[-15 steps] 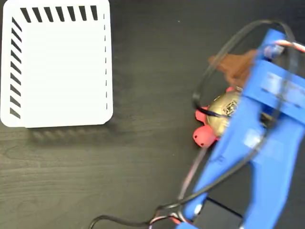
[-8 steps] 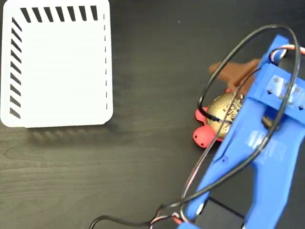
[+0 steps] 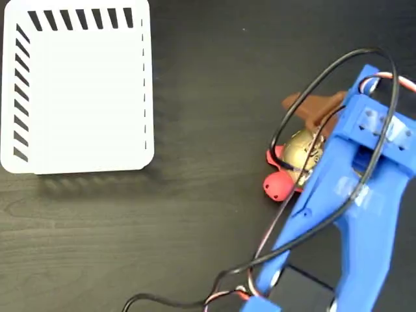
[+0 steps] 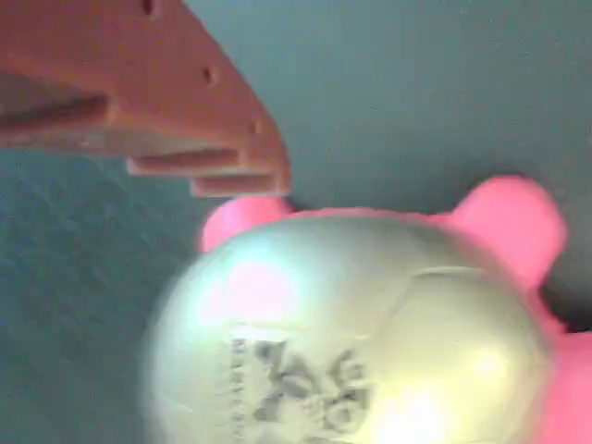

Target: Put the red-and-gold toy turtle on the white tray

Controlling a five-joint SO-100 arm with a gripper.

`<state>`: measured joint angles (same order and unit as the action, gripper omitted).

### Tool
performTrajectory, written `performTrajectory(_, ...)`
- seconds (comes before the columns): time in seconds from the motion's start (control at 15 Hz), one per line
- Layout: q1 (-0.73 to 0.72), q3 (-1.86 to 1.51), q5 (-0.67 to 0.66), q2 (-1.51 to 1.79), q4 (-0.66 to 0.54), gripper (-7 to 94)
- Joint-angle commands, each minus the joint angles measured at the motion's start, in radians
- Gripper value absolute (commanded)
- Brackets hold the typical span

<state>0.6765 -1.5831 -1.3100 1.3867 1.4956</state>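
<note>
The red-and-gold toy turtle (image 3: 294, 161) sits on the dark table at right of the fixed view, its red head toward the lower left. The blue arm covers its right side. My gripper (image 3: 309, 133) straddles the turtle and stands open. Its brown finger (image 3: 316, 102) lies just beyond the shell's far side, and the other finger is hidden under the arm. In the wrist view the gold shell (image 4: 351, 333) fills the lower frame, with the brown finger (image 4: 166, 83) at upper left, its tip close to a red leg. The white tray (image 3: 78, 91) lies at the top left, far from the turtle.
Black and red cables (image 3: 305, 97) loop over the arm and trail to the bottom edge. Dark wood table (image 3: 195, 227) stretches between the turtle and the tray.
The arm has shifted and settled lower around the turtle, covering more of the shell. The turtle stays where it was, and so does the tray.
</note>
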Motion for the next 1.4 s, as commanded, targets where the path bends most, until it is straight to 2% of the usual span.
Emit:
performTrajectory(0.0,0.011,-0.011,-0.014,0.017,-0.032,73)
performTrajectory(0.27,0.012,-0.029,0.008,-0.026,-0.074,73)
performTrajectory(0.8,0.031,-0.172,0.034,-0.069,-0.25,73)
performTrajectory(1.2,0.028,-0.141,0.067,-0.086,-0.276,71)
performTrajectory(1.33,0.025,-0.138,0.067,-0.087,-0.278,66)
